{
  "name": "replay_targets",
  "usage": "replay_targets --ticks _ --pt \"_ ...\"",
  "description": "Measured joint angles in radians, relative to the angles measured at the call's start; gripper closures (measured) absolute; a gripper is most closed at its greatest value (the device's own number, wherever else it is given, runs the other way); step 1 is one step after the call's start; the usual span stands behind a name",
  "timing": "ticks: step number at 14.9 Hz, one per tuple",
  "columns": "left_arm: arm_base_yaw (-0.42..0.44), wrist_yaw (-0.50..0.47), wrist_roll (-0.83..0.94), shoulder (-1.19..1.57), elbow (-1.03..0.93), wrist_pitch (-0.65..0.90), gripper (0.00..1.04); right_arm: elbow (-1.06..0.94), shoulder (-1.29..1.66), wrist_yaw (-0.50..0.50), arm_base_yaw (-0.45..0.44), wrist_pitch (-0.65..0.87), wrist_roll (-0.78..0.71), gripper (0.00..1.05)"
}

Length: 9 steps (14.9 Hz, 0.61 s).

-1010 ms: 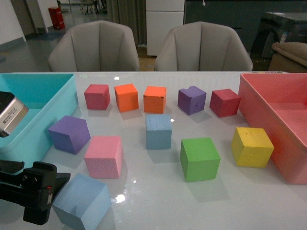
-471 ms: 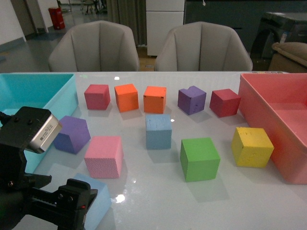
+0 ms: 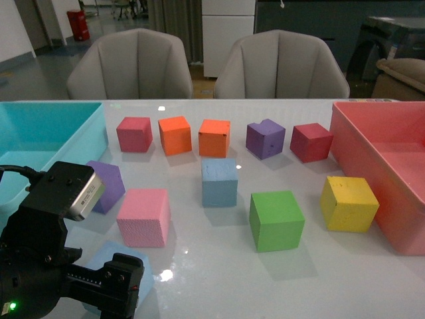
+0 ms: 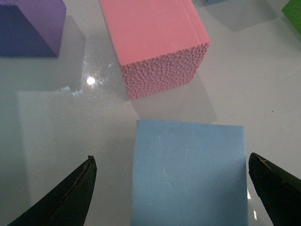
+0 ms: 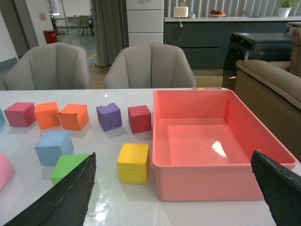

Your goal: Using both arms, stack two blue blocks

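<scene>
**Desk:** Which step is being pictured here?

**Photographer:** The pick-up, by my reading. The left gripper point(image 4: 170, 157) is hanging over the near blue block point(image 4: 188, 183). Its jaws are spread wide, with one finger standing off each side of the cube and neither touching it.

**Desk:** And where is that cube sitting?

**Photographer:** On the tabletop point(image 3: 212, 279) at the robot's near left, just in front of the pink block point(image 3: 144, 216). The second blue block point(image 3: 220, 181) is resting mid-table, well apart, with nothing on it.

**Desk:** What is the right gripper doing?

**Photographer:** The right gripper point(image 5: 173, 154) is holding nothing, its jaws also apart, and is facing out over the red bin point(image 5: 211, 183).

**Desk:** Next move?

**Photographer:** The left arm is probably needing to go lower, though the wrist view is making it hard to tell how high the fingers are riding. Then it is a matter of closing squarely on the two side faces before lifting.
</scene>
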Motion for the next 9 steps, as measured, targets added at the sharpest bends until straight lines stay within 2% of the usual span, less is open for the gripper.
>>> replay_targets --ticks 8,9 --pt "-0.038 -0.016 -0.006 0.167 0.036 0.062 0.07 0.000 0.000 0.000 0.000 0.000 0.000 0.06" --pt "-0.037 -0.019 0.005 0.181 0.042 0.063 0.10 0.000 0.000 0.000 0.000 0.000 0.000 0.06"
